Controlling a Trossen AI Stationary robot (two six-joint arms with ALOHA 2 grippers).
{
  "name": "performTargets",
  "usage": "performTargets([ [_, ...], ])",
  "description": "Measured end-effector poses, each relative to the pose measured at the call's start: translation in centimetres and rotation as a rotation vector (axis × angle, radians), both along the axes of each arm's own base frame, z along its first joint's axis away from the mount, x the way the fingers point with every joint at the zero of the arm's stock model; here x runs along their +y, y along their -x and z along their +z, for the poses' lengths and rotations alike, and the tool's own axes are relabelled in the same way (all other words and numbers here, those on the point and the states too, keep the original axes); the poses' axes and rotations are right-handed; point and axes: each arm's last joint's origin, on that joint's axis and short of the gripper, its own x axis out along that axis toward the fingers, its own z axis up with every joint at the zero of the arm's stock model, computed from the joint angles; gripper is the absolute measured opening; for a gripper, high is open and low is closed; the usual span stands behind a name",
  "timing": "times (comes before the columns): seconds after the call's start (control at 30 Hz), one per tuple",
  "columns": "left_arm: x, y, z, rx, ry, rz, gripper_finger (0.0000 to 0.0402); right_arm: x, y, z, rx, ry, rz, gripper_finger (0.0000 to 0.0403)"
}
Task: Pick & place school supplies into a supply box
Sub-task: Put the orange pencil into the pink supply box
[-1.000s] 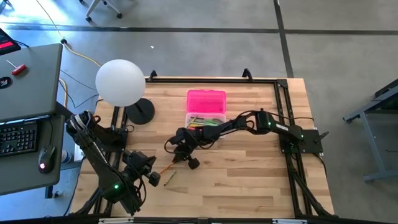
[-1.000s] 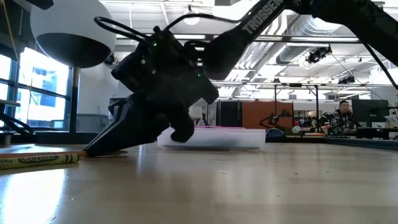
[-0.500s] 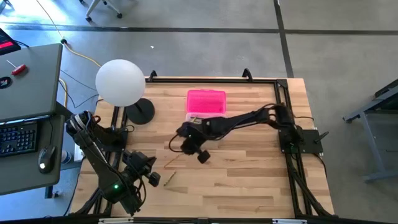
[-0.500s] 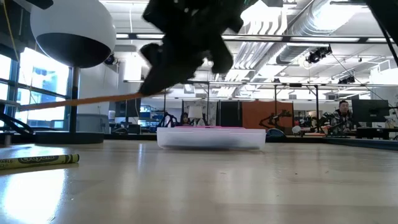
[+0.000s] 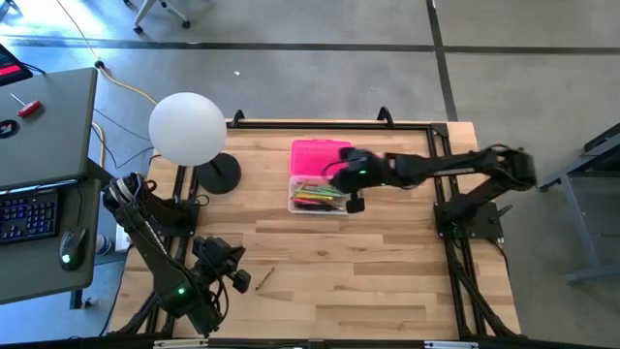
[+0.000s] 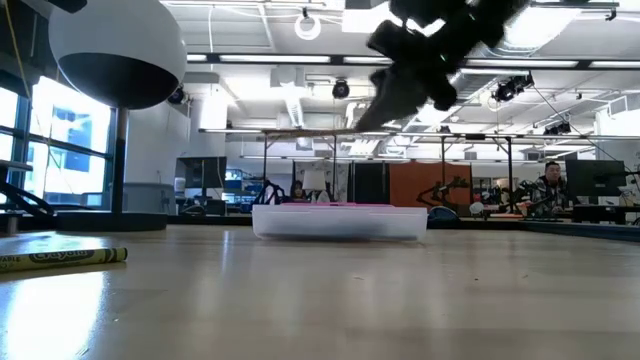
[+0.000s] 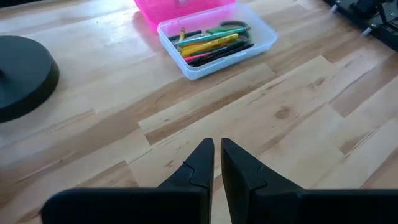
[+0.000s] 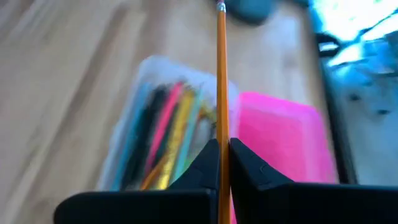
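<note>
My right gripper hangs over the supply box, shut on an orange pencil. The box is clear plastic and lies open on the table, with its pink lid on the far side. Inside it lie several pencils and pens and the green-handled scissors. A green-yellow crayon lies flat on the table toward the near left. My left gripper waits slightly open near the table's near left corner, touching nothing. My right gripper pinches the orange pencil between its two fingers near one end. The rest of the pencil sticks out past the fingertips, its eraser end farthest away. The pencil is lifted clear and lies about level above the box.
A lamp with a white globe and a round dark base stands at the table's far left. Dark frame rails run along the table's far and right edges. Bare wood lies between the box and the near edge.
My right gripper, shut on the orange pencil, has risen from the table near the crayon and swung toward the far right, ending above the box. The pencil went from lying on the table to slanting in the air to level over the box.
</note>
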Motion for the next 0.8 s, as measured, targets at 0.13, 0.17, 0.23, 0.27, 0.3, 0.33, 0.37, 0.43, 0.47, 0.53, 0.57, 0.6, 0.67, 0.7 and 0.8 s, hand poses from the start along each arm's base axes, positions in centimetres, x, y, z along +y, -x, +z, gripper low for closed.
performTargets([
  [0.13,0.0,-0.1,0.1,-0.032,-0.025,-0.010,0.0062,-0.1,2.6,-2.8,-0.204,-0.013,-0.070,0.0000],
  [0.17,0.0,-0.1,0.1,-0.043,-0.031,-0.013,0.0062,-0.1,3.0,-3.8,-0.209,-0.014,-0.072,0.0000],
  [0.23,0.0,-0.2,0.1,-0.057,-0.031,-0.014,0.0062,0.1,3.8,-5.8,-0.182,-0.032,-0.078,0.0000],
  [0.27,0.0,-0.2,0.1,-0.059,-0.028,-0.014,0.0062,0.1,4.0,-6.6,-0.170,-0.045,-0.092,0.0000],
  [0.3,0.0,-0.2,0.1,-0.058,-0.028,-0.014,0.0062,0.1,4.2,-7.0,-0.165,-0.055,-0.105,0.0000],
  [0.33,0.0,-0.2,0.1,-0.059,-0.027,-0.013,0.0062,0.0,4.1,-7.1,-0.171,-0.055,-0.119,0.0000],
  [0.37,0.0,-0.2,0.1,-0.064,-0.024,-0.008,0.0062,-0.1,4.1,-7.2,-0.172,-0.046,-0.133,0.0000],
  [0.43,0.0,-0.2,0.1,-0.073,-0.014,0.001,0.0062,-0.2,4.1,-7.8,-0.141,-0.036,-0.146,0.0000],
  [0.47,0.0,-0.2,0.1,-0.076,-0.013,0.003,0.0062,-0.3,4.1,-8.0,-0.127,-0.035,-0.151,0.0000],
  [0.53,0.0,-0.2,0.1,-0.079,-0.013,0.004,0.0062,-0.4,3.8,-8.2,-0.116,-0.041,-0.153,0.0000],
  [0.57,0.0,-0.2,0.1,-0.081,-0.012,0.005,0.0062,-0.5,3.5,-8.1,-0.117,-0.041,-0.154,0.0000],
  [0.6,0.0,-0.2,0.1,-0.083,-0.009,0.006,0.0062,-0.7,3.3,-8.2,-0.111,-0.041,-0.158,0.0000],
  [0.67,-0.1,-0.2,0.1,-0.089,-0.005,0.009,0.0062,-0.7,3.1,-8.8,-0.069,-0.046,-0.162,0.0000],
  [0.7,-0.1,-0.2,0.1,-0.091,-0.002,0.012,0.0062,-0.7,2.9,-9.1,-0.052,-0.048,-0.161,0.0000],
  [0.8,-0.1,-0.2,0.1,-0.093,0.001,0.013,0.0062,-0.9,2.3,-9.3,-0.047,-0.049,-0.161,0.0002],
])
